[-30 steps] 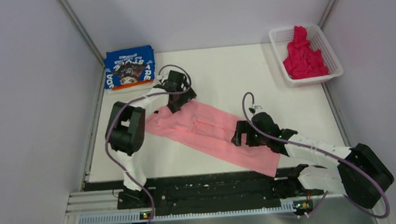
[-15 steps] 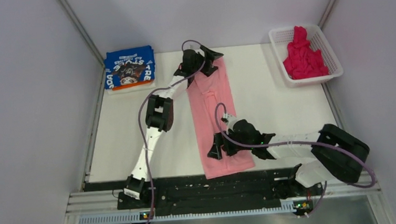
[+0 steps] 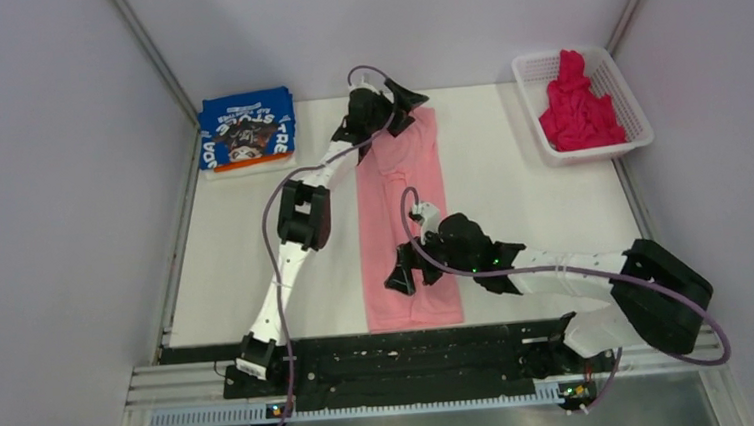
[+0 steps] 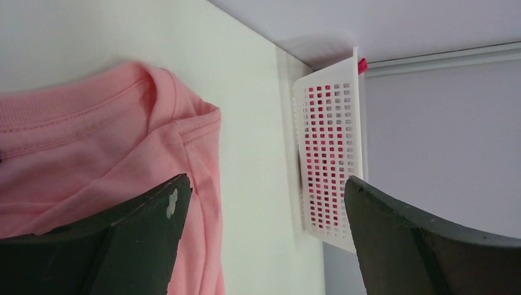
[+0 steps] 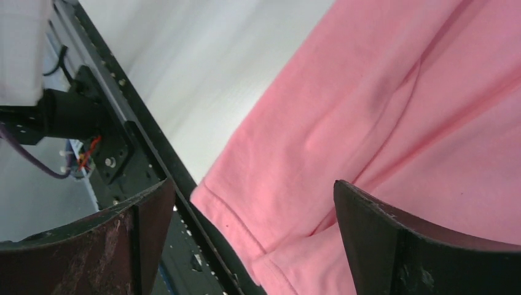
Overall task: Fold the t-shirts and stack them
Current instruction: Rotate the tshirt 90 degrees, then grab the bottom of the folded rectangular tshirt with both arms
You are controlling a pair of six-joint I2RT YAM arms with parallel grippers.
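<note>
The light pink t-shirt lies flat as a long folded strip running from the table's far middle to the near edge. My left gripper is open over its far end; in the left wrist view the collar lies by the left finger. My right gripper is open over the shirt's near part; in the right wrist view the hem lies between the jaws. The folded blue t-shirt sits at the far left corner. The magenta t-shirt is bunched in the basket.
The white mesh basket stands at the far right corner and also shows in the left wrist view. The black rail runs along the near edge, right under the pink shirt's hem. Grey walls close in both sides.
The pink shirt has swung from a diagonal lie to a lengthwise one. The left arm has reached to the far middle, and the right gripper has moved left with the near end.
</note>
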